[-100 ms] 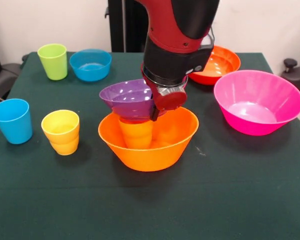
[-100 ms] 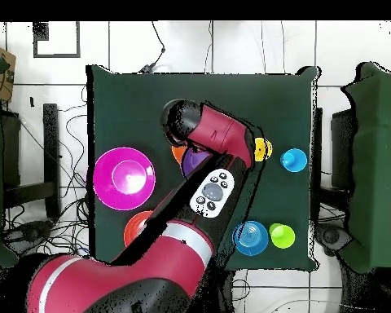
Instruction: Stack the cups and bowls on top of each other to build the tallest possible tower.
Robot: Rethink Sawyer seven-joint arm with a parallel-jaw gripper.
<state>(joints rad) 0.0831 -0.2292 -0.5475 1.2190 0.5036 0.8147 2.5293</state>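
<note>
The gripper (image 1: 155,107) sits low over the middle of the bench (image 1: 230,200), its red tip pressed against the near-right rim of a purple bowl (image 1: 126,97). That bowl rests mouth-up on the orange cup (image 1: 136,132), which stands inside the wide orange bowl (image 1: 149,150); the three make up the tower as it stands. Whether the gripper is clamped on the purple rim or only touching it I cannot tell; the arm's bulk hides the fingers in the overhead view (which shows little but a sliver of purple beside the arm (image 2: 207,134)).

The relation that matters next is how the purple bowl sits on the cup. It looks shifted to the picture's left of the cup's axis, overhanging on that side, while the gripper bears on the opposite rim. A release or straight lift from that off-centre contact could tip the bowl, so the bowl probably wants centring first.

The loose pieces lie well apart from the tower: the yellow cup (image 1: 61,131) and blue cup (image 1: 12,120) to the picture's left, the lime green cup (image 1: 53,61) and small blue bowl (image 1: 90,64) behind them, the pink bowl (image 1: 258,101) and red-orange bowl (image 1: 216,64) to the right. The yellow cup is nearest.
</note>
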